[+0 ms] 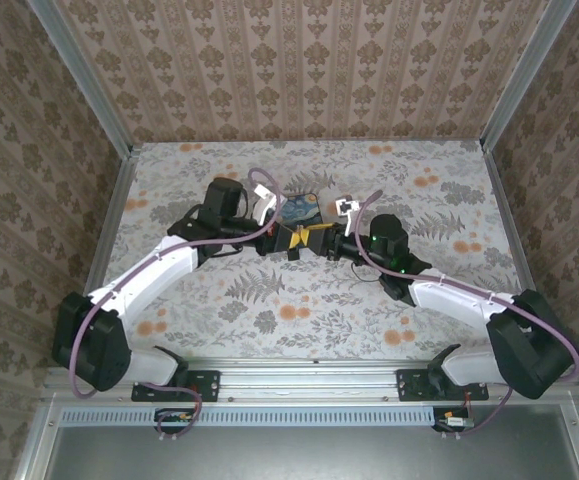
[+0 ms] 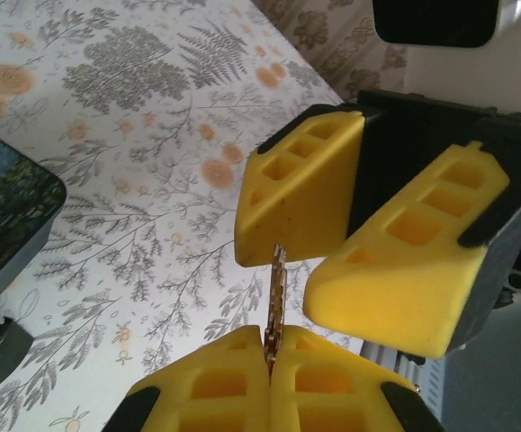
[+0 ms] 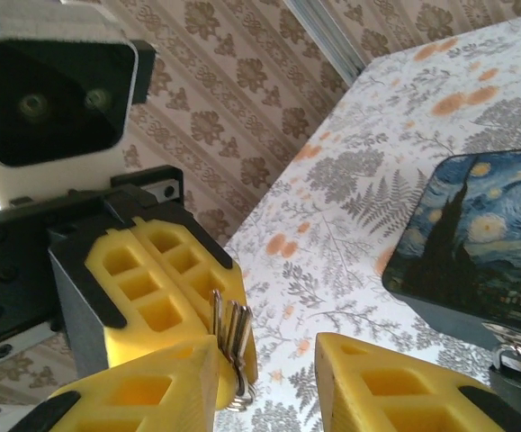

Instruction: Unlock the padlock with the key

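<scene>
Key (image 2: 276, 297): thin, silvery, toothed blade, standing upright. Its lower end is pinched between the closed yellow pads of the left gripper (image 2: 269, 360). Its upper end reaches one finger of the right gripper (image 3: 267, 360), whose jaws stand apart. A wire ring (image 3: 240, 396) is attached.

Padlock (image 3: 516, 364): small dark-grey body with a silvery shackle, at the near edge of the painted box (image 3: 476, 243), apart from the key. Whether the shackle is latched is not discernible.

The box (image 1: 299, 208) sits at the worktop's (image 1: 219, 290) middle, the padlock (image 3: 516, 360) at its near edge. Just nearer, the key (image 2: 276, 288) lies between the left jaws and the right jaws.
</scene>
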Robot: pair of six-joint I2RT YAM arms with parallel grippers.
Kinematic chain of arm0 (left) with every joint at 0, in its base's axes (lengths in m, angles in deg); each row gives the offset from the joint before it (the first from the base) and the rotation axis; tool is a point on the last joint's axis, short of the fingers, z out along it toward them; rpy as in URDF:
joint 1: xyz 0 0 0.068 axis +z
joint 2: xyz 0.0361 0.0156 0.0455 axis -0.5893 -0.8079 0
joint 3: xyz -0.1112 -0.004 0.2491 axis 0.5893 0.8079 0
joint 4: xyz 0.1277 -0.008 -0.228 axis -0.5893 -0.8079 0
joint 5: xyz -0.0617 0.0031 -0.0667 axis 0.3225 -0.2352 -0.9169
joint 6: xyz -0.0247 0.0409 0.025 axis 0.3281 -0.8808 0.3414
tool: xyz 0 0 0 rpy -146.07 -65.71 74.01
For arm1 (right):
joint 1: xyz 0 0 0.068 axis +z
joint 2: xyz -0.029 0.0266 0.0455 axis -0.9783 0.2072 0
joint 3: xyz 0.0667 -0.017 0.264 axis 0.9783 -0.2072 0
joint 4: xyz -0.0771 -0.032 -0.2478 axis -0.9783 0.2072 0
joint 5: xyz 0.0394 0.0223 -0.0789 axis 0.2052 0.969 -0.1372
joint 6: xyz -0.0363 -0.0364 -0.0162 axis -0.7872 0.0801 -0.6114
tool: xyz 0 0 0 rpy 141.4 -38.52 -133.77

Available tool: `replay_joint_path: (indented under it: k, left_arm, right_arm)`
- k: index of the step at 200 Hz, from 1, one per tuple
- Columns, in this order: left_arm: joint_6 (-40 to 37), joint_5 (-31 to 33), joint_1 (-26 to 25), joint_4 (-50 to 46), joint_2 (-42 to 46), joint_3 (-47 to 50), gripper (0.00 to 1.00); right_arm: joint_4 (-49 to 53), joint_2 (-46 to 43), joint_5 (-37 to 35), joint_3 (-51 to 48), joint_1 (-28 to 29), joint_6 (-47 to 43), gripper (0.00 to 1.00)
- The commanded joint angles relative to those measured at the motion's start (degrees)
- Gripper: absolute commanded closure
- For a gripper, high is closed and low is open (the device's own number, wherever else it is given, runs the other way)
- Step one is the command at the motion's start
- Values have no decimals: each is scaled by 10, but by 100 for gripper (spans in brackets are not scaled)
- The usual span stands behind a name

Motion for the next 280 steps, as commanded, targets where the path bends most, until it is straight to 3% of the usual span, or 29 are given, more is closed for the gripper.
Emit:
replay_joint_path:
  k: [1, 77, 191, 214, 239, 280]
  left_arm:
    - [20, -41, 5, 42, 16, 10, 99]
    - [32, -65, 6, 53, 28, 11, 100]
    - [50, -84, 10, 84, 30, 25, 100]
    - [50, -66, 10, 79, 31, 27, 96]
    - [56, -47, 13, 69, 29, 27, 76]
    - [57, -47, 15, 66, 31, 30, 73]
  right_arm:
    - [-31, -20, 21, 22, -2, 27, 67]
    - [-42, -19, 38, 21, -2, 50, 73]
    - [-95, -33, 106, 17, -2, 64, 100]
    - [-78, -51, 98, 13, -2, 47, 100]
    - [14, -72, 81, 28, -2, -1, 100]
    - [125, -88, 69, 49, -2, -63, 100]
